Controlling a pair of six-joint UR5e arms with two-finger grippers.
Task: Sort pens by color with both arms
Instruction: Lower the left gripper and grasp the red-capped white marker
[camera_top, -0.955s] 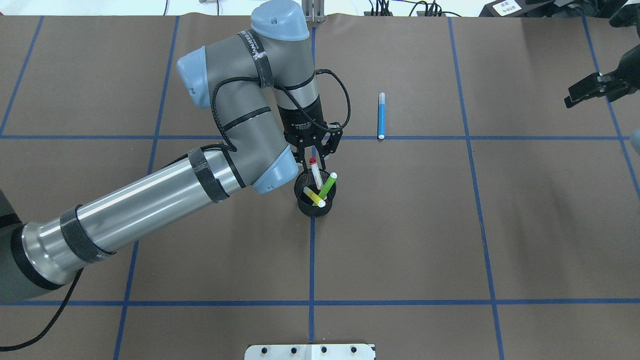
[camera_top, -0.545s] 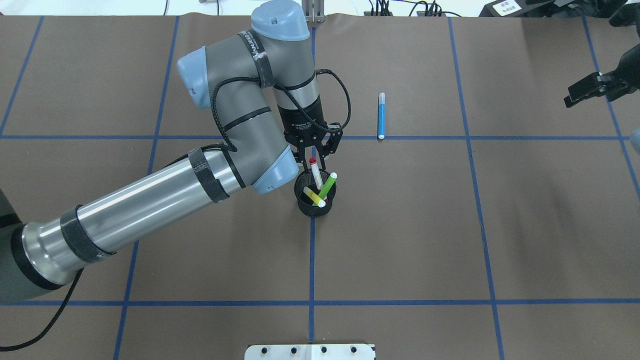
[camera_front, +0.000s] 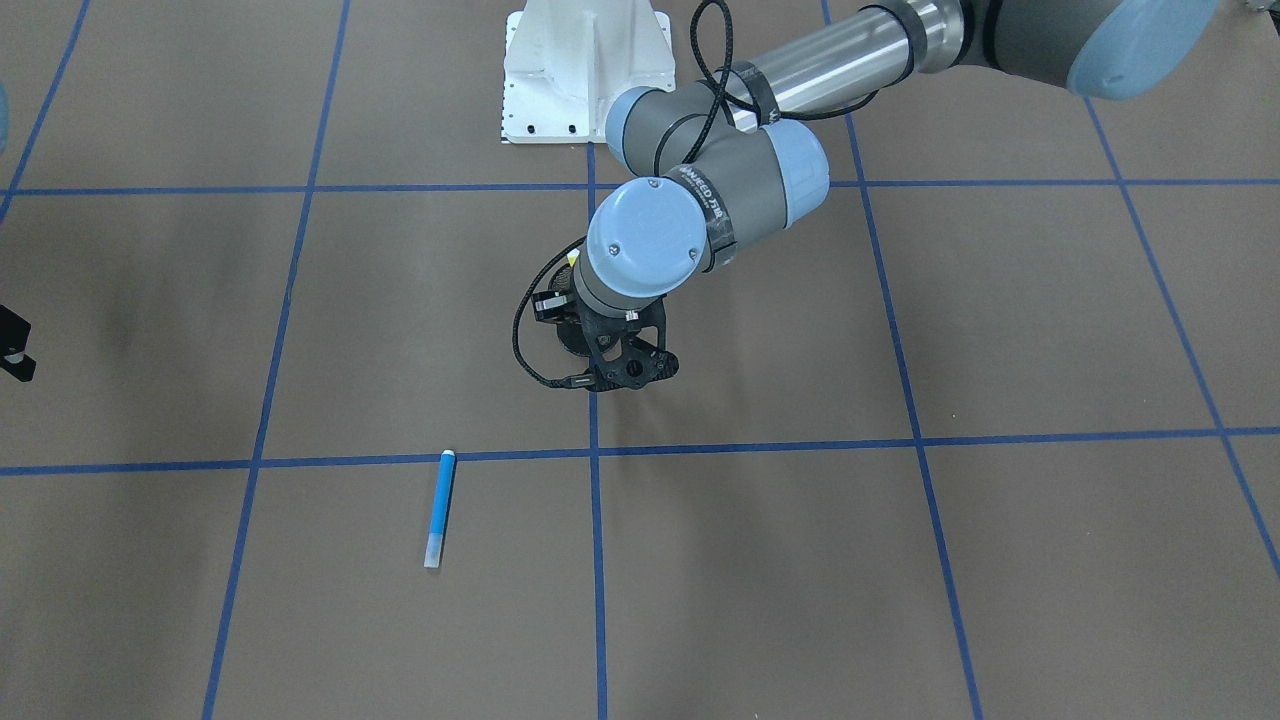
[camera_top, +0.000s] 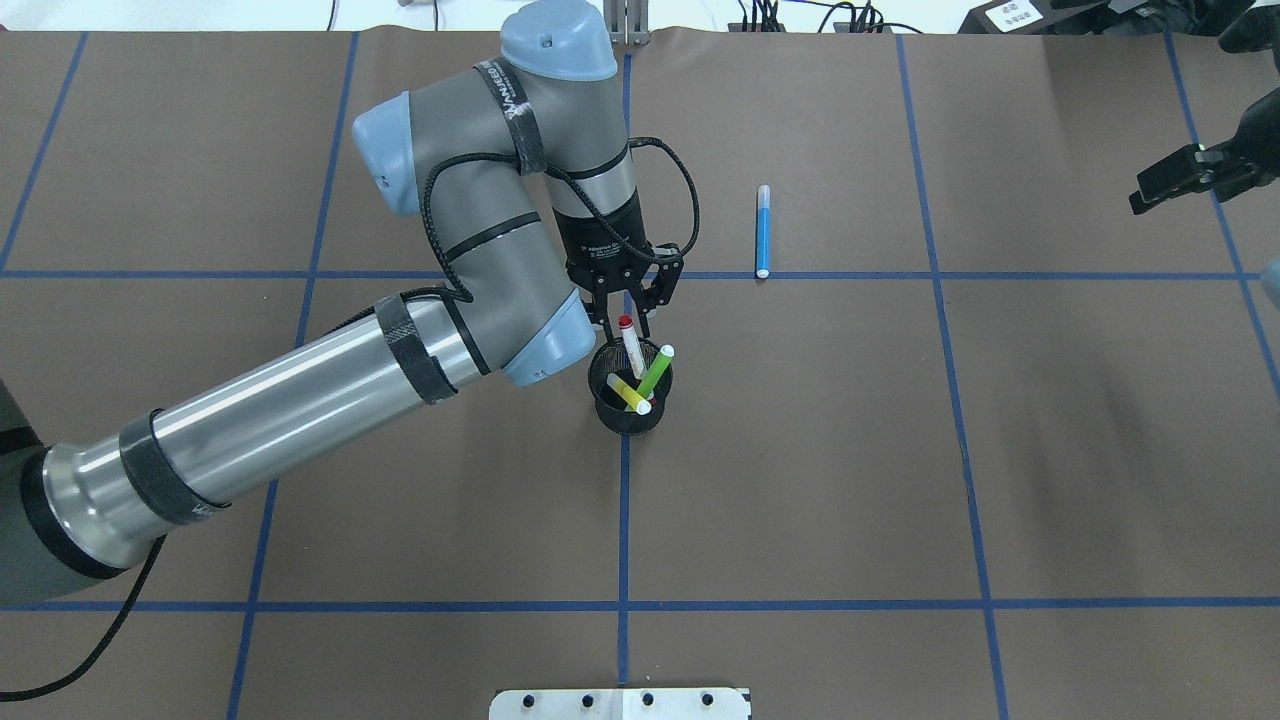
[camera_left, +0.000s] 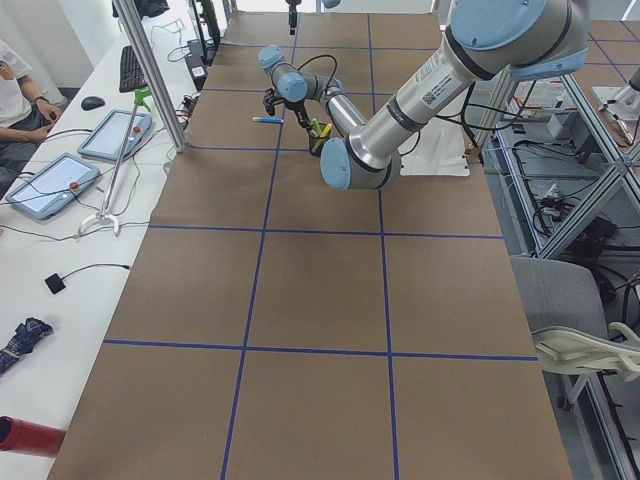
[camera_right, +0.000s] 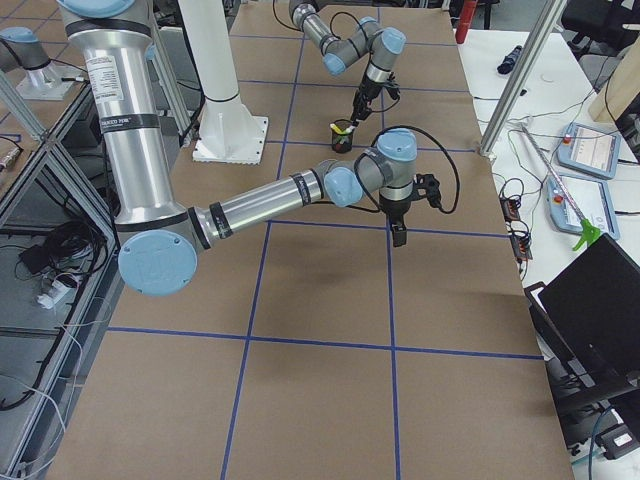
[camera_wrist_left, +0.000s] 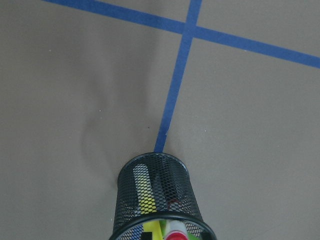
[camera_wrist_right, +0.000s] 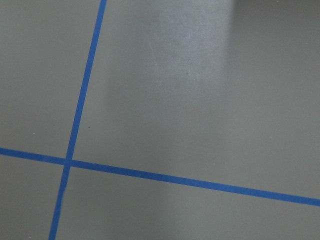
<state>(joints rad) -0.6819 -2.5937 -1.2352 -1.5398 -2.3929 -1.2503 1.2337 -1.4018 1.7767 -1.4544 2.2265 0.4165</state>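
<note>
The left pincer (camera_top: 626, 308) hangs over the black mesh cup (camera_top: 630, 418), jaws slightly apart astride the red cap of the white pen (camera_top: 632, 348); whether they touch it is unclear. The green pen (camera_top: 656, 370) and yellow pen (camera_top: 626, 392) lean in the cup. The blue pen (camera_top: 763, 230) lies apart on the desk (camera_top: 850, 450). I cannot tell how the jaws of the right pincer (camera_top: 1150, 192) stand.

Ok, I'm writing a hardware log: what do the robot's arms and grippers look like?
The left arm and right arm are silver tubes with grey joints, light-blue caps and black straps; black cables loop to the black left gripper and right gripper, each with two fingers.
</note>
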